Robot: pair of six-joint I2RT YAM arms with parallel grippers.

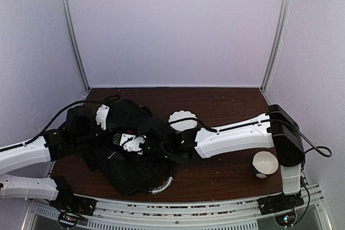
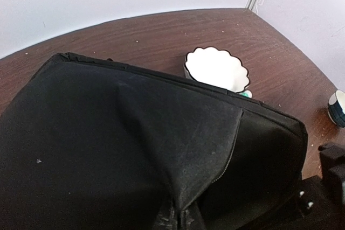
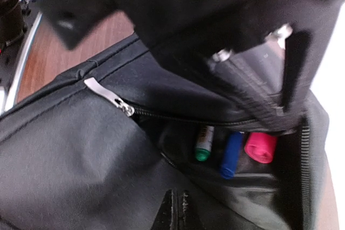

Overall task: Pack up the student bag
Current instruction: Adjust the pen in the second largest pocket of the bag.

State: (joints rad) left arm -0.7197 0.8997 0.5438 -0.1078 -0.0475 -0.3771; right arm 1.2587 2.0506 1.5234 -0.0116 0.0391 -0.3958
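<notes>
Fingers of left gripper are clenched on a fold of the large black soft fabric student bag. The cloth is tented up into the jaws, and the judgement is that the pocket flap is held up this way.

Fingers of right gripper are clenched too, set against the pocket's front panel just below the mouth. Whether cloth is nipped there cannot be told. Probably the panel is held down so the mouth gapes.

The student bag is laid flat on the dark brown wooden table, left of centre between both arms, with its silvery-grey curved handle at the near edge.

The pocket zip is undone, and the silver zip pull is parked at the left end. Inside, a green-capped marker, a blue marker and a pink-capped one are lined up side by side.

A small white-lined dark bowl is left well apart, to the right. A white scalloped-rim cup is seen just behind the bag's far edge. Neither is packed.
</notes>
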